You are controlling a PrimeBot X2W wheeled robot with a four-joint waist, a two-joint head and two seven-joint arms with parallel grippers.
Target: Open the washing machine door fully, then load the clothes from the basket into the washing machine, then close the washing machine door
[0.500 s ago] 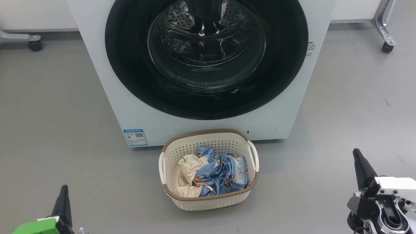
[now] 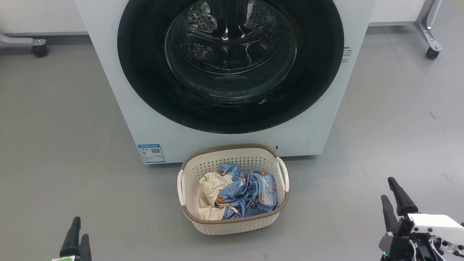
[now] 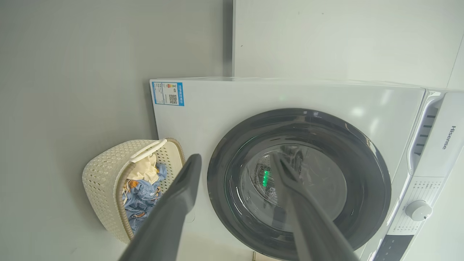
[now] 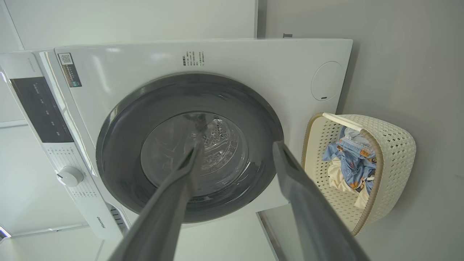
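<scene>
We are facing the big white front-loading washing machine [image 2: 121,119], its round black-rimmed glass door [image 2: 145,72] shut, with grey floor [image 2: 54,127] lying open either side. The cream perforated plastic basket [image 2: 233,148] is sitting just before it, holding the blue-and-beige clothes [image 2: 246,194]. Our dark-fingered left gripper [image 2: 81,228] and right gripper [image 2: 387,188], spread and empty, are sinking lower than a moment ago, so door-opening is not starting yet.

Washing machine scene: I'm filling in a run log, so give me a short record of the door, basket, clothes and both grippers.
washing machine door: shut, flush against the washing machine front
basket: on the floor before the machine, below the door
clothes: blue and cream bundle inside the basket
left gripper: fingers open, empty, touching nothing
right gripper: fingers open, empty
progress: door not yet opened
</scene>
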